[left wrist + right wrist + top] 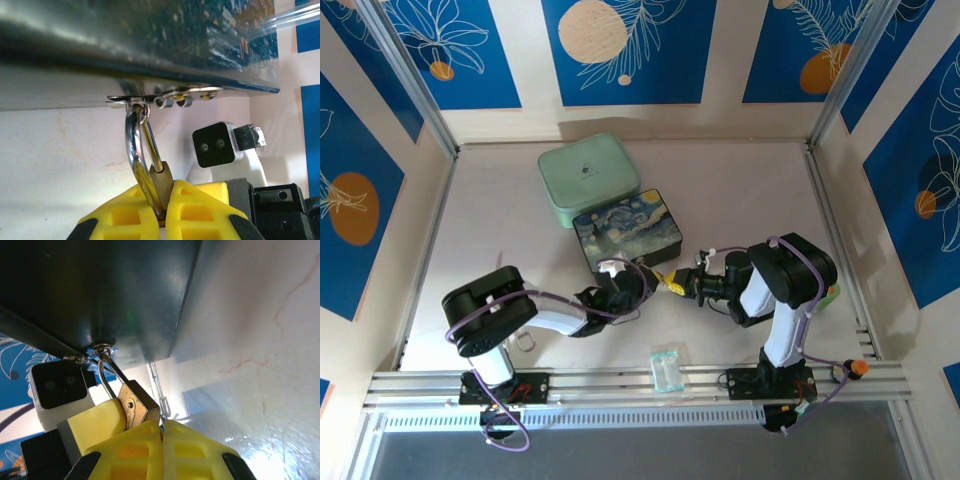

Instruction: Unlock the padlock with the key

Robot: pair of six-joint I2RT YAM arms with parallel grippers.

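From above, the left gripper (658, 284) and right gripper (678, 283) meet at the painted box's (625, 228) front edge; the left wrist view shows the left one clamped on the padlock (160, 179), which hangs from the hasp (165, 95); the right wrist view shows the right one pinching the key (161, 426) at the lock's base, so insertion appears to be the step in hand, and it calls for fine alignment.

Upper centre on the desk (500, 220), a case (588, 178); the box (628, 232) just below-right; the padlock (161, 182) at the box's lower edge, in the left pincer (161, 212); the key (161, 424) in the right pincer (161, 440); a packet (668, 368) lower centre
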